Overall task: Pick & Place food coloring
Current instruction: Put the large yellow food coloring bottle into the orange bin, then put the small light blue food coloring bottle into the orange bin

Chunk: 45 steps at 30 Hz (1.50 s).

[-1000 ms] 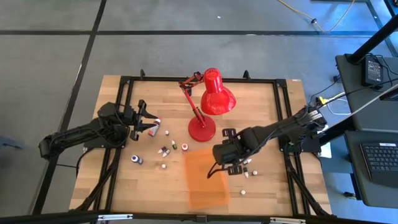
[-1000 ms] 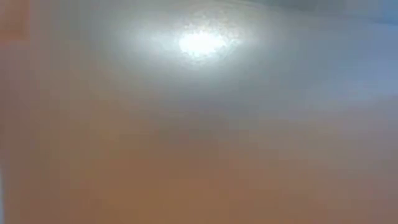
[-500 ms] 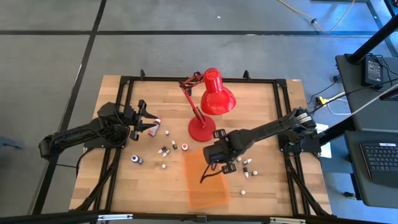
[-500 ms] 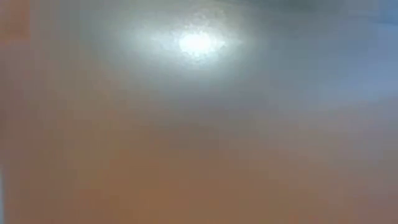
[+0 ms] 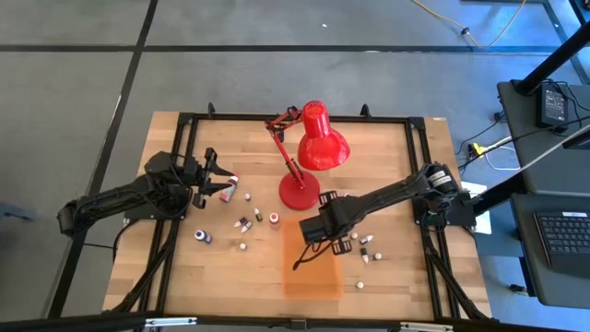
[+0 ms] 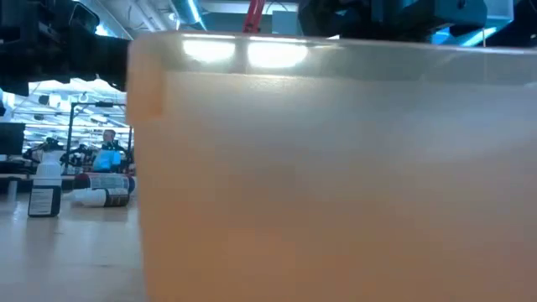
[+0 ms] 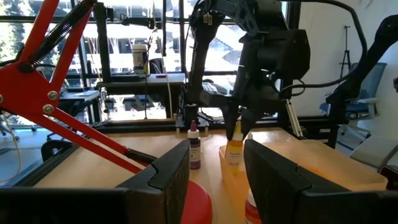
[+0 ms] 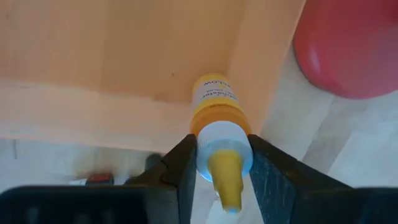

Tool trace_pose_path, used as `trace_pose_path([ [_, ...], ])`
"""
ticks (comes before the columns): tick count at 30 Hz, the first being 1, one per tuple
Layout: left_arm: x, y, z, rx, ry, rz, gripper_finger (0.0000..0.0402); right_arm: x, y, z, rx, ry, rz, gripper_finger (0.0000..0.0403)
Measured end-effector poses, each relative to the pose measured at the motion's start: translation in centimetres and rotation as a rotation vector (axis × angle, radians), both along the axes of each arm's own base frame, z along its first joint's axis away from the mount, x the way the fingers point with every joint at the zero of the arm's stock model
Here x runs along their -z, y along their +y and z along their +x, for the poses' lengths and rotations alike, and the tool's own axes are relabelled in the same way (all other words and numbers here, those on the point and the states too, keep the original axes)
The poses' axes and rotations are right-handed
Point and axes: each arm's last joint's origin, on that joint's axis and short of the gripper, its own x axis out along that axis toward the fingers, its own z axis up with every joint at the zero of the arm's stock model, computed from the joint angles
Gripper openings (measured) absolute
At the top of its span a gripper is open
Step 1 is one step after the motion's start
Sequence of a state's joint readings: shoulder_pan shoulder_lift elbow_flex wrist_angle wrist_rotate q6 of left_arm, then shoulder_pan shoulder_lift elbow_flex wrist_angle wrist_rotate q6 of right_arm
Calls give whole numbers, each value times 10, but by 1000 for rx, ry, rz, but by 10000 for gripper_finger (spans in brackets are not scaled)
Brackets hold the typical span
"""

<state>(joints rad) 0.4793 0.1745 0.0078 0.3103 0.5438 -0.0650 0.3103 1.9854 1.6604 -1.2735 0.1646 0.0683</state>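
wooden slatted table [image 5: 387,148] in black frame on grey workshop floor; red desk lamp [image 5: 312,148] at centre. translucent orange rectangular plastic tray [image 5: 309,272] toward near edge. small yellow-orange plastic dropper bottle with white collar and pointed yellow tip [image 8: 217,127] pinched at collar by right gripper [image 8: 219,163], hanging at tray corner beside lamp base. remaining tiny dropper bottles [image 5: 247,221] scattered on table between tray and left gripper [image 7: 216,163]; a few more beyond tray's far side. left gripper fingers spread, holding nothing, parked near table's left side.

handling, as judged: light, rigid, smooth-walled, likely slippery; narrow base, prone to tipping on release. best hold at collar or upper body, fingers square to axis. lower until base seated in tray before opening fingers.
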Motion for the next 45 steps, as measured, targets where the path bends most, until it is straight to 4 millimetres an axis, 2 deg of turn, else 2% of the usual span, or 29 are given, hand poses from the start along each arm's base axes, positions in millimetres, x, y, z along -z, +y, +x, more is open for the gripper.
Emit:
trace_pose_path([
  [9,0,0,0,0,0,0,148,0,0,0,6,-7,-1,174],
  [23,0,0,0,0,0,0,148,-1,-2,-7,36,59,-29,173],
  [29,0,0,0,0,1,0,148,-4,-6,-10,50,55,-127,173],
  [34,0,0,0,0,0,0,148,-28,-5,-23,95,-10,-117,173],
  [39,0,0,0,0,0,0,148,-52,10,-43,135,-74,-57,173],
  [42,0,0,0,0,0,0,148,-55,20,-60,141,-116,-79,173],
  [45,0,0,0,0,0,0,148,-49,26,-82,183,-144,-64,173],
])
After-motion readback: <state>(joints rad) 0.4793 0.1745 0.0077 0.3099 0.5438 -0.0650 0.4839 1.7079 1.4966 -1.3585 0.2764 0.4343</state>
